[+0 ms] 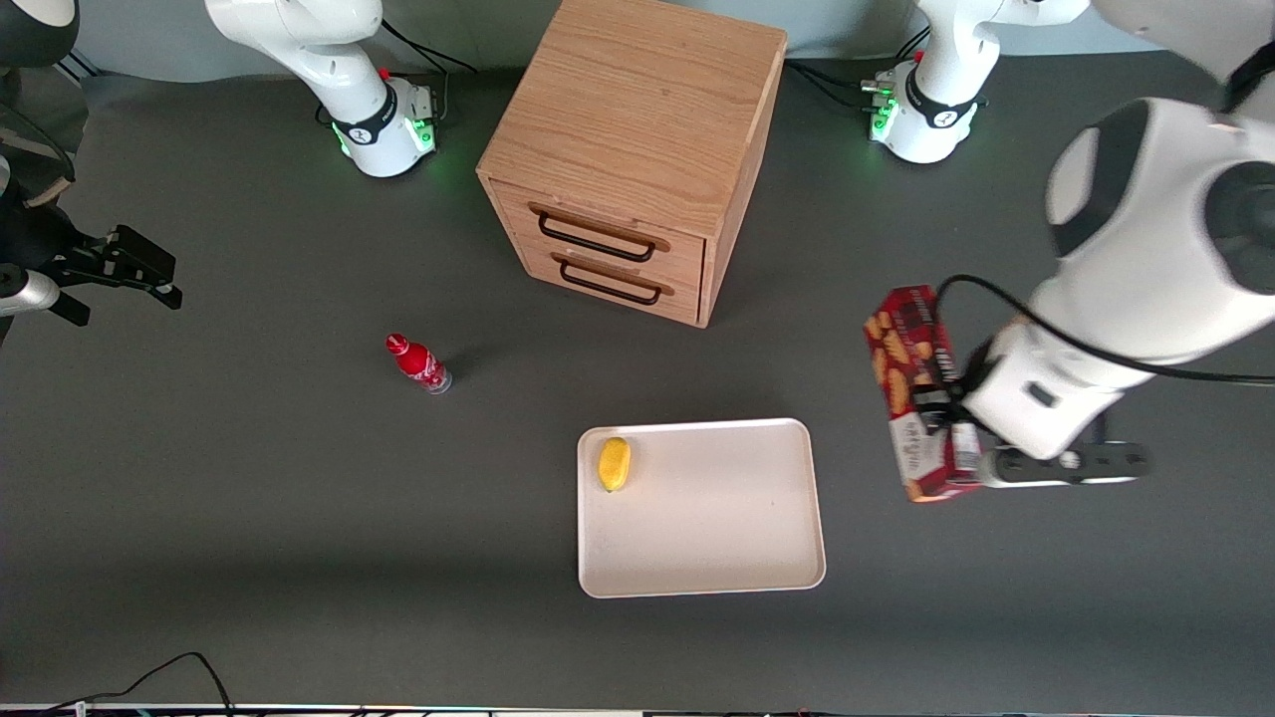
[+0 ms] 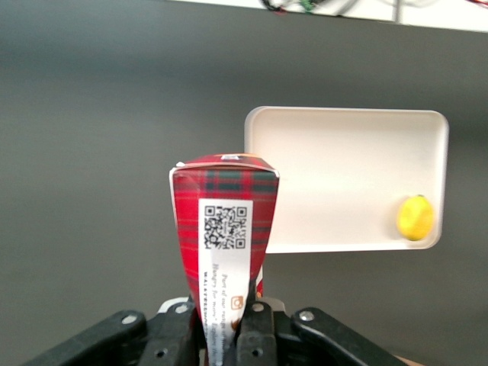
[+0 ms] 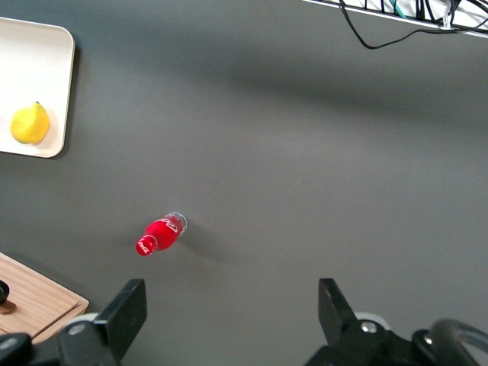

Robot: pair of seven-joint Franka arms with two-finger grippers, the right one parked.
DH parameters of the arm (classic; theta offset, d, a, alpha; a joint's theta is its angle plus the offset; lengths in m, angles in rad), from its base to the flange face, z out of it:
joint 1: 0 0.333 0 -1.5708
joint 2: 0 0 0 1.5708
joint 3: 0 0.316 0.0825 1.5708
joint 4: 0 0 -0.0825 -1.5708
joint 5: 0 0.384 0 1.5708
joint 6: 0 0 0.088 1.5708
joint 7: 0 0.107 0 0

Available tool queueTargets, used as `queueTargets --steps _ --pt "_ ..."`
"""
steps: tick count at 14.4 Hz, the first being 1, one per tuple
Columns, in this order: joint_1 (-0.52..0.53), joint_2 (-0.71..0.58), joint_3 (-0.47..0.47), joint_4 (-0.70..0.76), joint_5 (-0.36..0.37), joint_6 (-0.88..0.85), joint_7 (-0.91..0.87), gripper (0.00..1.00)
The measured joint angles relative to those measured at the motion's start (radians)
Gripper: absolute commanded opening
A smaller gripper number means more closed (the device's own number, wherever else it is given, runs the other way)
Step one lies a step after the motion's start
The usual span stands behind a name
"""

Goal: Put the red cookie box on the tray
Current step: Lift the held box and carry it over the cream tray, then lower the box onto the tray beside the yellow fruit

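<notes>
While the tool clamps the red cookie box, it hangs beside the tray.

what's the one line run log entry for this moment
phase: carrying | gripper: shut on red cookie box, lifted beside tray toward working arm's end | tray: holds a lemon | box on tray: not yet

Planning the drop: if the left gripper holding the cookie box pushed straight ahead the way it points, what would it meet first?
Probably bare table; the gripper, shut on the red cookie box, aims beside the tray, though depth is unclear.
</notes>
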Motion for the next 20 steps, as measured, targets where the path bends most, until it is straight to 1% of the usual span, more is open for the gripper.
queueTargets --steps 3,7,11,15,16,17,18,19,20 --pt "-0.073 0.145 0.001 -0.002 0.015 0.155 -0.042 0.00" --pt "-0.079 0.317 0.003 -0.001 0.075 0.340 -0.042 0.00" --pt "-0.094 0.420 0.002 0.001 0.145 0.447 -0.042 0.00" --pt "-0.109 0.466 0.002 0.003 0.182 0.488 -0.042 0.00" --pt "-0.109 0.470 0.002 0.003 0.192 0.499 -0.042 0.26" --pt "-0.109 0.470 0.003 0.003 0.197 0.507 -0.042 0.49" --pt "-0.109 0.471 0.003 0.004 0.200 0.511 -0.042 0.78" --pt "-0.109 0.471 0.004 0.006 0.202 0.512 -0.042 1.00" --pt "-0.109 0.470 0.004 0.011 0.203 0.512 -0.042 1.00"
